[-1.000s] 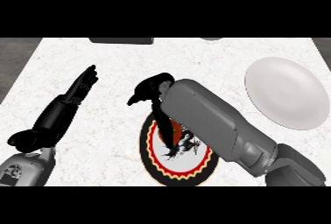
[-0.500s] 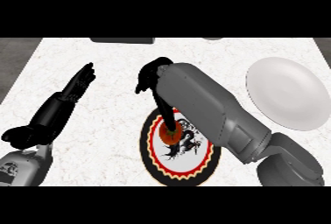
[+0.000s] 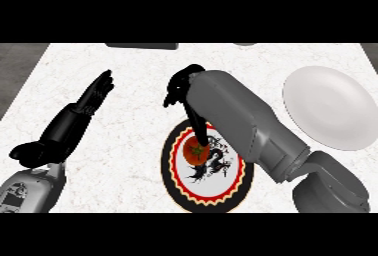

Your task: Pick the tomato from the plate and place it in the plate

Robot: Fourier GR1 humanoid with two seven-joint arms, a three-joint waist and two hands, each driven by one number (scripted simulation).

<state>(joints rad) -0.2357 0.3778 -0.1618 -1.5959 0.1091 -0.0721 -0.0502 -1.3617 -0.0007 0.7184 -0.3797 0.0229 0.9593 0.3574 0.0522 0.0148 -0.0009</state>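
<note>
Tomato (image 3: 195,150) first: the small red round fruit sits on the black-rimmed decorated plate with a red ring and a dark dragon figure (image 3: 179,192), directly beneath the fingertips of my right hand (image 3: 186,90). That hand comes in from the right, wrist bent, with one long dark finger (image 3: 198,127) running down until its tip meets or nearly meets the top of the fruit. I cannot tell whether the remaining fingers are spread or curled, since the grey forearm covers much of them, and nothing yet shows them wrapped round the fruit.

To do this pick well, I judge that I should lower the hand so thumb and fingers come down on opposite sides of the tomato, then close evenly; a round fruit may roll away if touched on one side only. The plain white oval plate (image 3: 328,112) lies well off to the outer side of this hand, so the carry will be a sideways sweep.

My left hand (image 3: 92,97) rests open, fingers straight and pointing away, on its own side.

Underneath is a pale marbled table (image 3: 133,60); beyond its far edge I see only dark shapes I cannot identify.
</note>
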